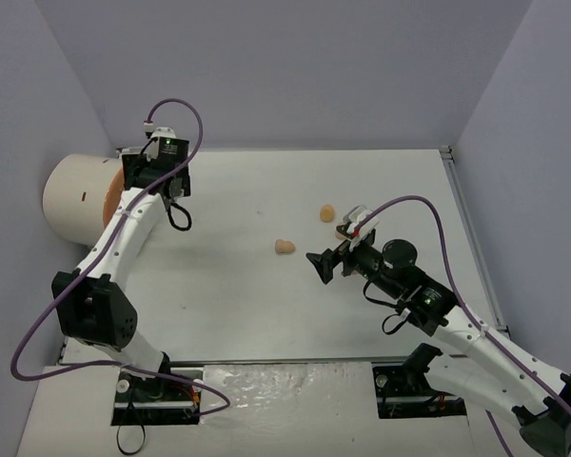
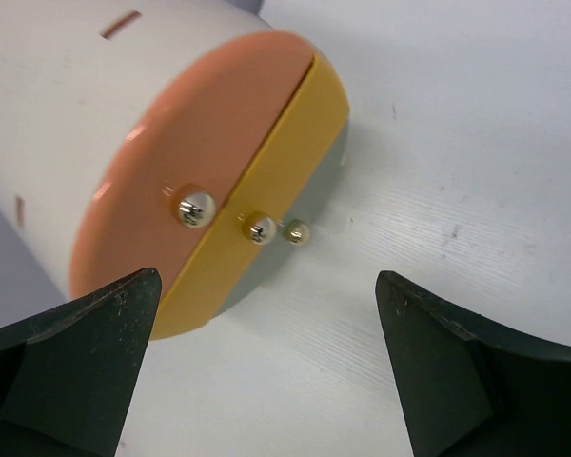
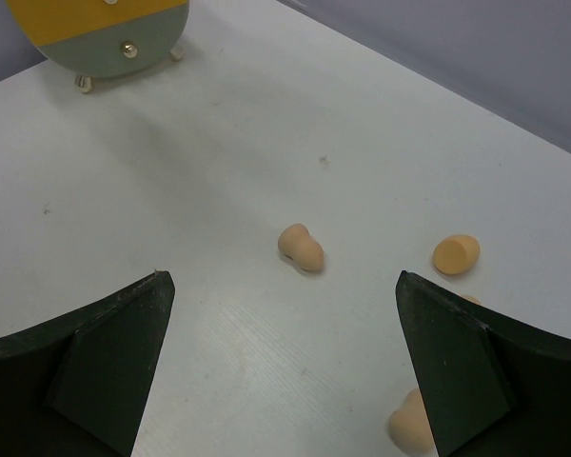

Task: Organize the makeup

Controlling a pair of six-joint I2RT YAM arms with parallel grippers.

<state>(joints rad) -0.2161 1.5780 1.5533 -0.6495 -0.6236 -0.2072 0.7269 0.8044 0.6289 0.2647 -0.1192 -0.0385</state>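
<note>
Peach egg-shaped sponges (image 3: 301,248), loose and apart, on the white table (image 1: 238,295).

Matt foam-like peach sponges (image 3: 301,248); glossy cylinder front (image 2: 195,152), shiny metallic knobs (image 2: 195,206); matt table (image 1: 381,190).

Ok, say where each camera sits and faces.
Top external: above and behind, looking down on the white table; left arm, right arm and bases show.
Left wrist: on the left arm, facing the large cream cylinder with orange, yellow and grey front; its open jaws frame the bottom.
Right wrist: well above the table, facing peach egg-shaped sponges; open jaws show.
Shared: right wrist also catches the cylinder, top left.
</note>
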